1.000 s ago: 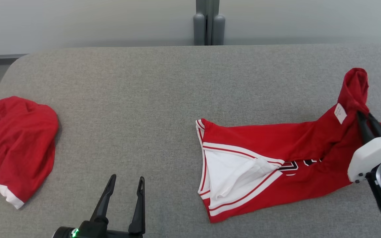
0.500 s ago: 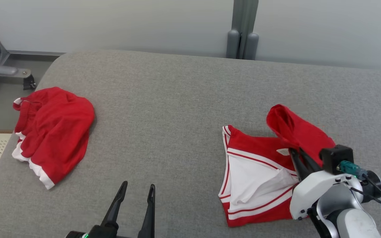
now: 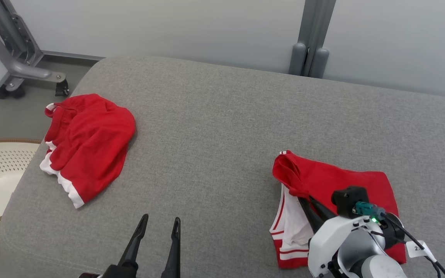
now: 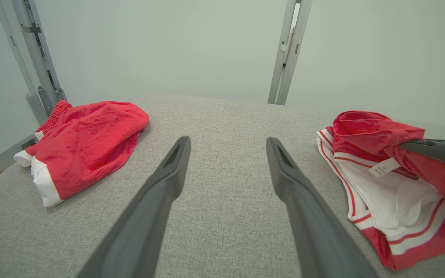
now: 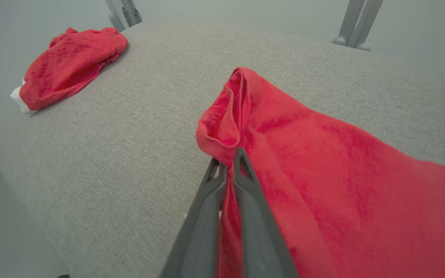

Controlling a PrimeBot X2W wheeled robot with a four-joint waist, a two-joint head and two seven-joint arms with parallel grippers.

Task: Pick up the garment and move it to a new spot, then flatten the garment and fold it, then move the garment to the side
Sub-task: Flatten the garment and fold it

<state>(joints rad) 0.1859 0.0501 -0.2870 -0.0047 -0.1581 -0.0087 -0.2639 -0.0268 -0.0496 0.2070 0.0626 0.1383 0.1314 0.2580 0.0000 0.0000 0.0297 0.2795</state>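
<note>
Half-folded garment (image 3: 346,185), pinched edge pointing left; right hand (image 3: 306,200) clamped on it; left hand (image 3: 160,219) apart.

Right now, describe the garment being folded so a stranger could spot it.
Start at the big grey padded table and look to its right side, near the front edge. There lies a red garment with white striped trim, doubled over. Unlike the crumpled red garment at the left, its edge is pinched in the right arm's dark fingers.
</note>
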